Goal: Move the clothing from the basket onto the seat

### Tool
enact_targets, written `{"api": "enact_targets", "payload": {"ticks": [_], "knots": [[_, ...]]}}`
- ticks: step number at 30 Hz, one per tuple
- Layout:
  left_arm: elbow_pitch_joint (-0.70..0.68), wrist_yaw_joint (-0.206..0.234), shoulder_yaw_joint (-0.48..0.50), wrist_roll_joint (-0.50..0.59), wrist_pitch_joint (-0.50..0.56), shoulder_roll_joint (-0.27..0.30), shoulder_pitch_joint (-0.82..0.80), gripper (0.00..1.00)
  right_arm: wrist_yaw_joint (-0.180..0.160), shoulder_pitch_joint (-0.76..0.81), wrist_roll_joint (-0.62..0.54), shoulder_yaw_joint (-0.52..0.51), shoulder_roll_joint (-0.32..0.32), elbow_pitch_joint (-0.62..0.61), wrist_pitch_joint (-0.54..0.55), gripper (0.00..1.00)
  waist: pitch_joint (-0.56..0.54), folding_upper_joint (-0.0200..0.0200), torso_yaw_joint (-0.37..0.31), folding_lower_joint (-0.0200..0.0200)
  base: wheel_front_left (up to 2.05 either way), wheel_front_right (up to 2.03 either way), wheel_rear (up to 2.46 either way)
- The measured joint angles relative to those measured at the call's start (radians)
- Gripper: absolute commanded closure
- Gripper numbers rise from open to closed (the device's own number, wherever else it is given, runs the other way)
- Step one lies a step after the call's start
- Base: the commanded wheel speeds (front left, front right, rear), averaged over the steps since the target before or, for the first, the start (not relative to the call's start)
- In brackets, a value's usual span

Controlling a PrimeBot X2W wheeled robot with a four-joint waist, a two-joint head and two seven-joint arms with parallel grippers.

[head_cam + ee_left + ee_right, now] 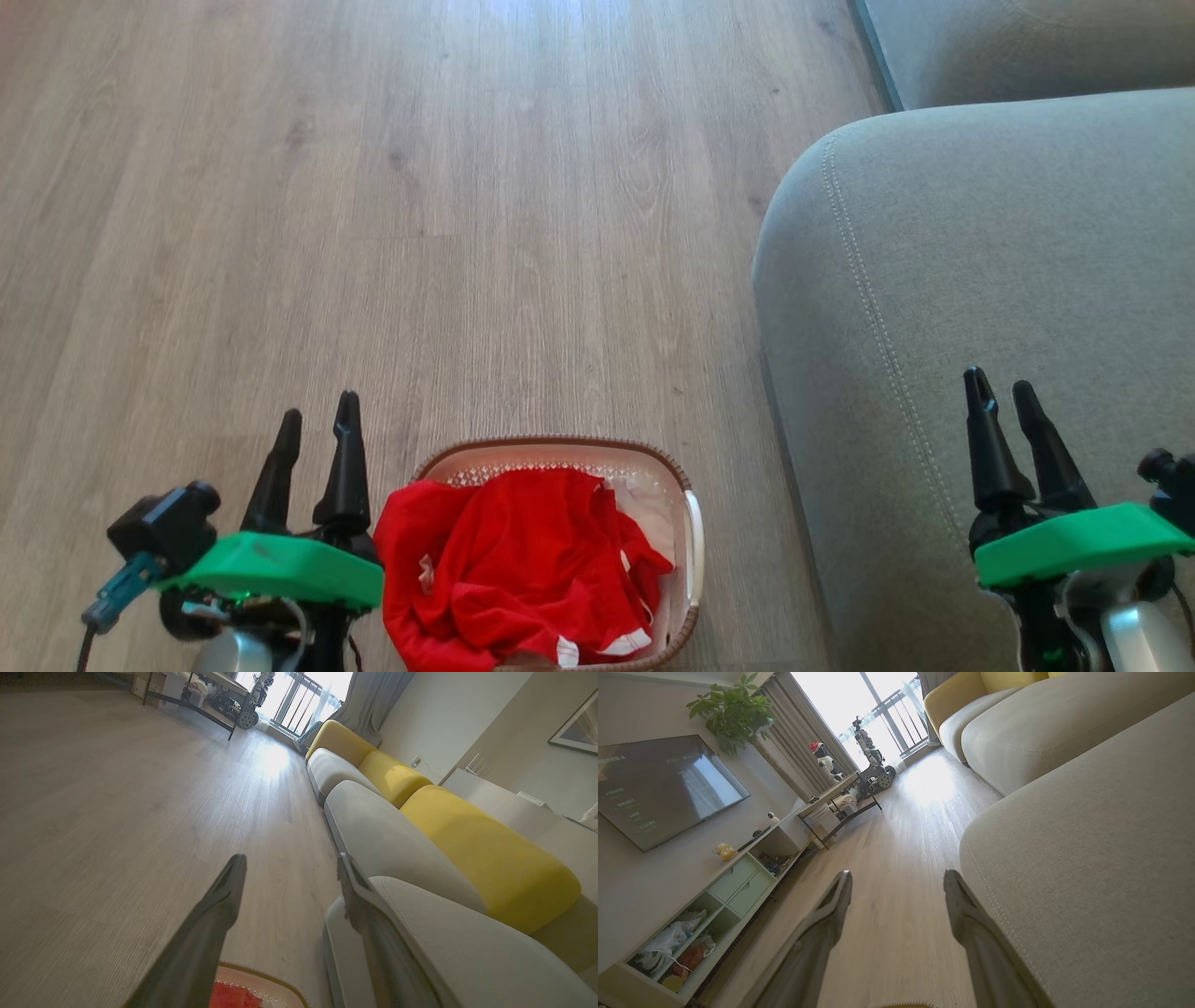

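Observation:
Crumpled bright red clothing (518, 569) with white trim fills the cream basket (689, 532), which stands on the wood floor at the bottom centre of the head view; part of the fabric hangs over its left rim. A corner of the basket (261, 987) with red clothing (233, 996) peeks in at the bottom of the left wrist view. The grey seat (1008, 280) lies to the right of the basket. My left gripper (317, 420) is open just left of the basket, empty. My right gripper (1001, 387) is open over the seat, empty.
Open wood floor (420, 205) stretches ahead and to the left. A second grey cushion (1027, 47) sits at the top right. Yellow backrests (481, 854) run along the sofa. A TV (658, 788) and low cabinet (714, 896) line the far wall, with a table (840, 802) near the window.

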Motion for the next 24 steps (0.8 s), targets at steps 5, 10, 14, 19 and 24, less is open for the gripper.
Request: {"api": "enact_targets", "payload": {"ticks": [5, 10, 14, 19, 24], "knots": [[-0.014, 0.007, -0.005, 0.06, -0.013, 0.0, 0.0, 0.0, 0.0, 0.0, -0.054, 0.005, 0.0, -0.001, -0.012, 0.0, 0.001, 0.0, 0.0, 0.0, 0.0, 0.0, 0.0], [-0.02, 0.014, -0.01, 0.107, -0.025, 0.0, 0.0, 0.0, 0.0, 0.0, -0.096, 0.01, 0.0, -0.004, -0.028, 0.0, 0.001, 0.0, 0.0, 0.0, 0.0, 0.0, 0.0], [-0.029, 0.015, -0.02, 0.151, -0.035, 0.001, 0.0, 0.0, 0.0, 0.0, -0.134, 0.016, -0.001, -0.008, -0.038, 0.0, 0.001, 0.0, 0.001, 0.0, 0.0, 0.0, 0.0], [-0.041, 0.024, -0.029, 0.207, -0.052, 0.001, 0.0, 0.0, 0.0, 0.0, -0.184, 0.022, -0.002, -0.016, -0.054, 0.0, 0.001, 0.0, 0.002, 0.0, 0.0, 0.0, 0.0], [-0.051, 0.031, -0.034, 0.264, -0.066, 0.001, 0.0, 0.0, 0.0, 0.0, -0.233, 0.024, -0.003, -0.019, -0.069, 0.0, 0.001, 0.0, 0.002, 0.0, 0.0, 0.0, 0.0]]}}
